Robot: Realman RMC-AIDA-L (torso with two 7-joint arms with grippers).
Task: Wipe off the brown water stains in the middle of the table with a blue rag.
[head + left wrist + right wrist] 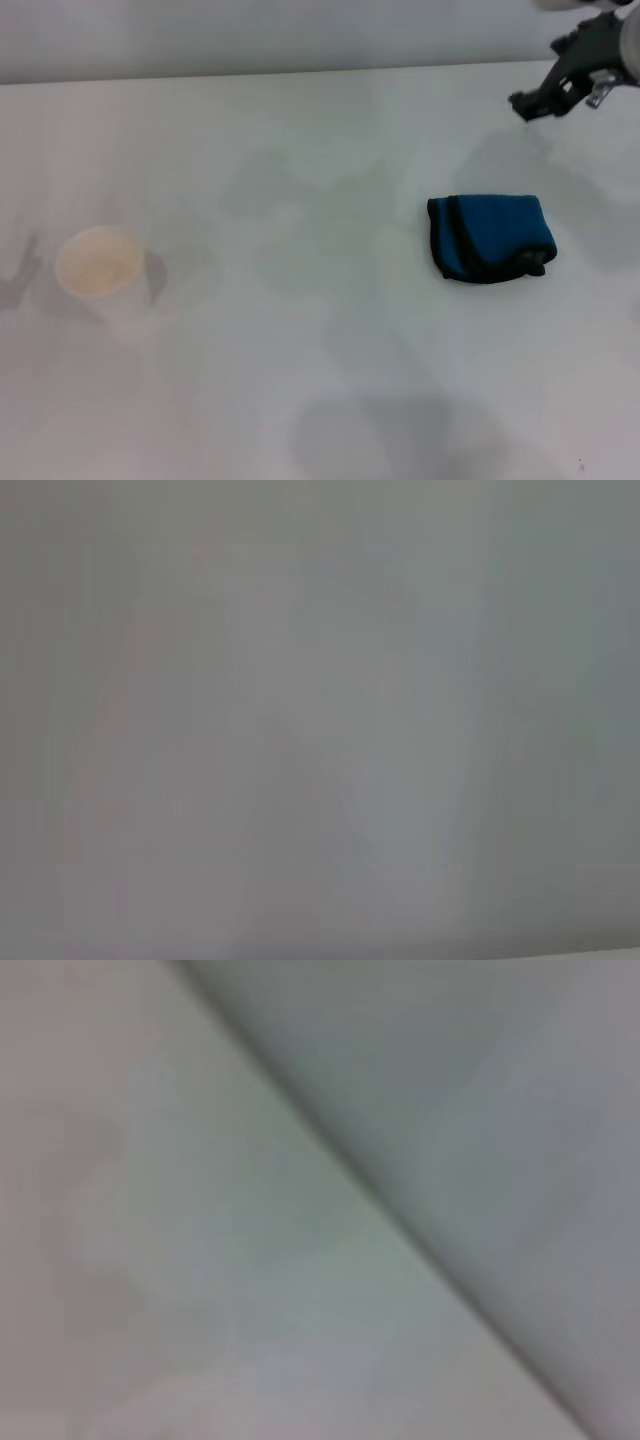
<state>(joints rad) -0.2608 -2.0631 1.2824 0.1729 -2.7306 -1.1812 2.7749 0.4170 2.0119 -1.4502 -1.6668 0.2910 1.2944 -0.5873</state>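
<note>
Folded blue rag [489, 238], dark-edged, lies on the white desk [320, 380]; right tool [535, 101] hovers beyond it, whether released or clenched unclear; stains indiscernible.

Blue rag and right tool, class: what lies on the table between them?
Nothing: in the head view only bare table and a faint shadow separate the blue rag from the right tool, which hangs beyond it near the table's far edge.

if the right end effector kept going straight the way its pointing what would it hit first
The right end effector sits at the far right, tips aimed down and toward the robot's left. Going straight on, it would probably meet bare table first, passing beyond the blue rag, though depth is hard to judge.
</note>
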